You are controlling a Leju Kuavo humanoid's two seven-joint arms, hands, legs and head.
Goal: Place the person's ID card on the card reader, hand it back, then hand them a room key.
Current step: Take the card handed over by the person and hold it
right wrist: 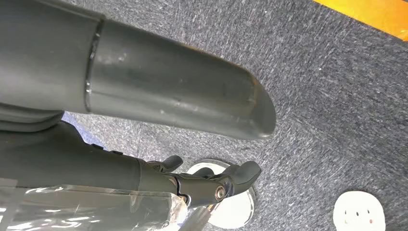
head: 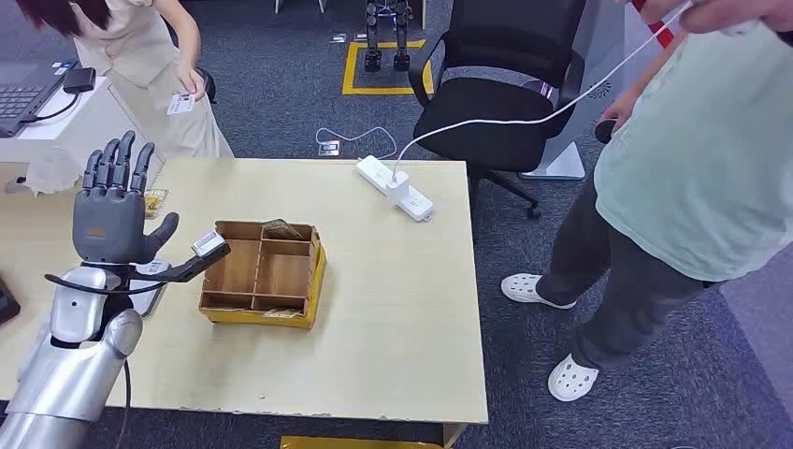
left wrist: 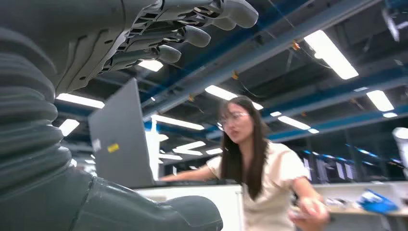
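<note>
left hand [head: 114, 210]: raised above the desk's [head: 393, 309] left side, fingers spread and upright, palm empty. Nothing held.
right hand [right wrist: 211, 185]: hangs low over grey carpet; fingers look open and nearly straight, but whether they close on anything can't be told from this angle.
ID card [head: 180, 104]: in the person's hand [head: 192, 86], beyond the desk's far-left corner, well apart from the robot's left hand. Not yet handed over.
card reader: probably the flat device under the left forearm [head: 150, 281], mostly hidden by the arm; can't confirm.
wooden organizer [head: 265, 273]: just right of the left hand, compartments with some cards or papers at the near and far edges; room key likely among them, can't tell which.
step: judged as waiting to receive the ID card, task barely begun.
risk 1: handover misses. Card is thin and the fingers are wide apart; closing late or off-centre would drop it on the desk or floor.
risk 2: forearm covers the likely reader; lowering the arm blind could knock the device or the organizer's near wall.
risk 3: white cable [head: 524, 117] and power strip [head: 396, 187] on the far desk edge, held up slack by a second person [head: 692, 178]; a snag hazard if the arm sweeps right.
</note>
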